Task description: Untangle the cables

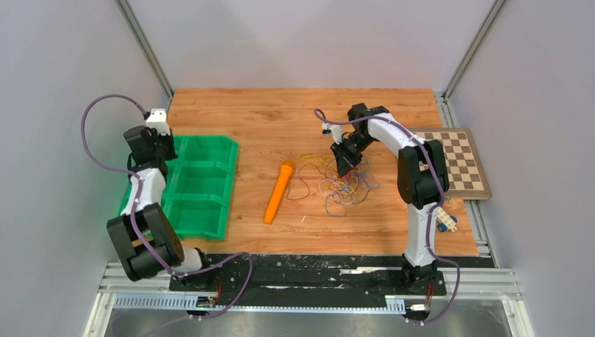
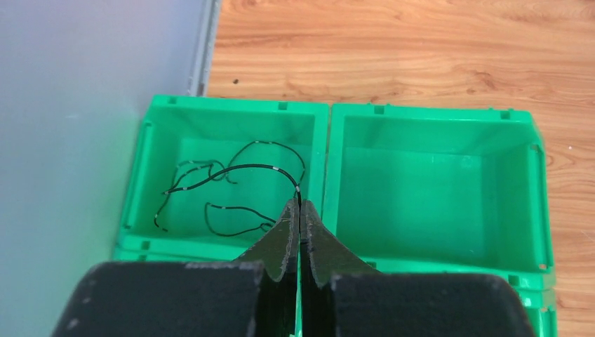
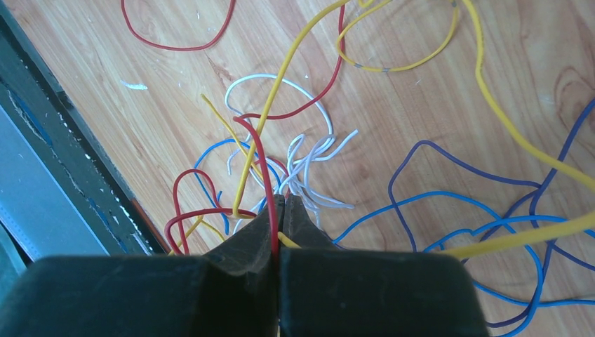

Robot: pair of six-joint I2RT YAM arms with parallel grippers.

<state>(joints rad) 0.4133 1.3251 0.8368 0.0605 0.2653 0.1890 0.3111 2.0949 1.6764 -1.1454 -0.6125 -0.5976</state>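
Note:
The cables [image 1: 340,184] lie in a loose tangle on the wooden table, right of centre. In the right wrist view they are red [image 3: 261,151], yellow [image 3: 295,56], white [image 3: 309,151], blue [image 3: 449,200] and purple [image 3: 421,147] wires looping over each other. My right gripper [image 3: 283,200] is shut on the red wire, with a yellow wire passing between the fingers lower down; it stands over the tangle [image 1: 345,165]. My left gripper [image 2: 299,203] is shut on the end of a thin black wire [image 2: 231,168] that hangs over a compartment of the green bin [image 2: 328,140].
The green bin [image 1: 203,186] with several compartments sits at the table's left. An orange object with a rounded head [image 1: 279,191] lies between bin and tangle. A checkerboard [image 1: 456,161] lies at the right edge, with a small white-and-blue object [image 1: 446,222] near the right arm's base.

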